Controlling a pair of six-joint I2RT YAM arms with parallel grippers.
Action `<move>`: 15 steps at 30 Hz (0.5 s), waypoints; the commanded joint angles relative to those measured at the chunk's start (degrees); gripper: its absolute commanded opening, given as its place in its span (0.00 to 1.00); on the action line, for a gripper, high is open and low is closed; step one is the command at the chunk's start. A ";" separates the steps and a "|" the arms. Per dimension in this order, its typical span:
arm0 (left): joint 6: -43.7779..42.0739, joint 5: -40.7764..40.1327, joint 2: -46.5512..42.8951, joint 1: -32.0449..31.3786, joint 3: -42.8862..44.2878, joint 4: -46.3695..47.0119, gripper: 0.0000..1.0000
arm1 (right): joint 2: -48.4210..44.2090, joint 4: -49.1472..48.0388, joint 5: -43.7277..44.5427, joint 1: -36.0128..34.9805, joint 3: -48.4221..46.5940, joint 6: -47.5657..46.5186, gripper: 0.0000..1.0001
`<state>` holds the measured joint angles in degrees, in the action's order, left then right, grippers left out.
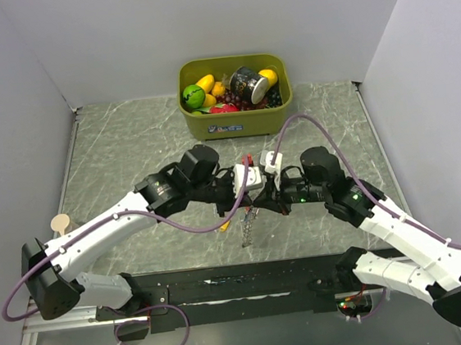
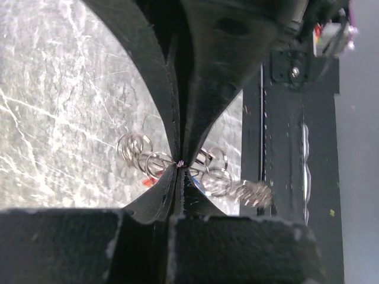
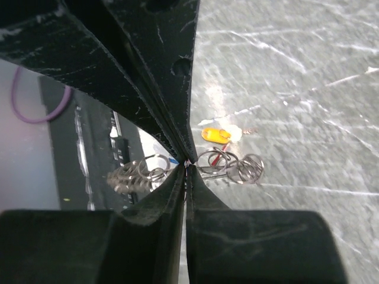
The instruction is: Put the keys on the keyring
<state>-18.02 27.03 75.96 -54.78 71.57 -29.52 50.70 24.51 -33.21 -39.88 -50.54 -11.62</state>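
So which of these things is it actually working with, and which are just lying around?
In the job: keyring, pinched by left gripper and right gripper; yellow-orange key on the table.
Lying about: green bin of toy fruit; round wooden piece at the left edge.

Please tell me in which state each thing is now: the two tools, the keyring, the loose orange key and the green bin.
left tool: shut on the keyring
right tool: shut on the keyring
keyring: pinched between both tools, part hanging down
orange key: lying loose on the table, not on the keyring
green bin: upright, open, holding toy fruit
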 commanded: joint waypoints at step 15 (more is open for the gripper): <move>12.22 -7.51 -14.88 -0.76 -19.89 39.18 0.01 | -5.17 -10.01 3.94 0.76 0.53 3.18 0.46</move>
<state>-7.60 20.88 64.51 -55.22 52.51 -1.02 46.37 17.02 -29.85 -39.72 -49.30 -9.15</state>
